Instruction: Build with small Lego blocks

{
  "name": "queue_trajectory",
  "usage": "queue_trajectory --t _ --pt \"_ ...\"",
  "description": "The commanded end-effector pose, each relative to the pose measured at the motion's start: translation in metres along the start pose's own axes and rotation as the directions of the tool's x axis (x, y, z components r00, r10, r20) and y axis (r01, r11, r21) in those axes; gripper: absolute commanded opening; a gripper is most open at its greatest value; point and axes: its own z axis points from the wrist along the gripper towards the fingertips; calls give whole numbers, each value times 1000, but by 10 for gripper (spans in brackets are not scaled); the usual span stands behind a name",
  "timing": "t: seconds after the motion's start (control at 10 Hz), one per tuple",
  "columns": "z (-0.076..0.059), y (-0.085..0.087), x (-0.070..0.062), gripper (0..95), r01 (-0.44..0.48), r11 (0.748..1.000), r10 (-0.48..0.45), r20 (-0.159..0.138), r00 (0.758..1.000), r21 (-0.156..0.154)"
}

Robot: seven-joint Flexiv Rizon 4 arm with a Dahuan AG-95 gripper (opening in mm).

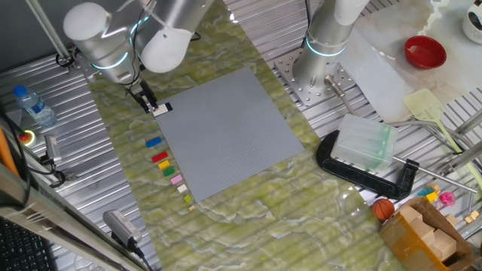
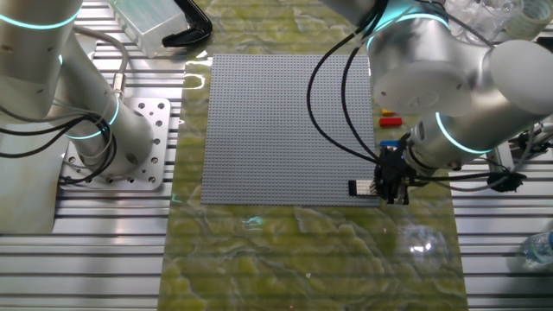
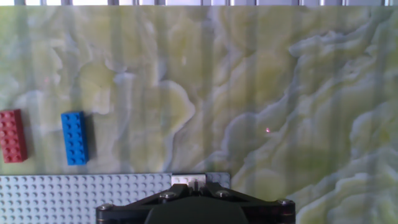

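Observation:
My gripper (image 1: 153, 106) stands at the back-left corner of the large grey baseplate (image 1: 226, 135), its fingers closed on a small white brick (image 1: 162, 108). In the hand view the white brick (image 3: 188, 180) sits at the gripper (image 3: 188, 188) tips, right on the baseplate (image 3: 74, 196) corner edge. The other fixed view shows the white brick (image 2: 359, 187) jutting from the gripper (image 2: 384, 188). Loose bricks lie in a row on the marbled mat beside the plate: blue (image 1: 154, 141), red (image 1: 160, 157), yellow, green, pink (image 1: 177, 179). Blue (image 3: 74, 138) and red (image 3: 12, 135) show in the hand view.
A second arm's base (image 1: 324, 53) stands at the back behind the plate. A black clamp (image 1: 361, 172) holding a clear plastic box (image 1: 364, 143) lies to the right. A red bowl (image 1: 425, 51) is at the back right, a water bottle (image 1: 34, 105) at the left.

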Motion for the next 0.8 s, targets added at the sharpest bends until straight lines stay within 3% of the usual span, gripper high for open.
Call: queue_trajectory --t 0.1,0.5,0.8 --pt "12 0 -4 0 -2 1000 2 -1 1000 2" --pt "14 0 -1 0 0 1000 0 -2 1000 5" --pt "-1 2 5 0 2 1000 -2 -3 1000 3"
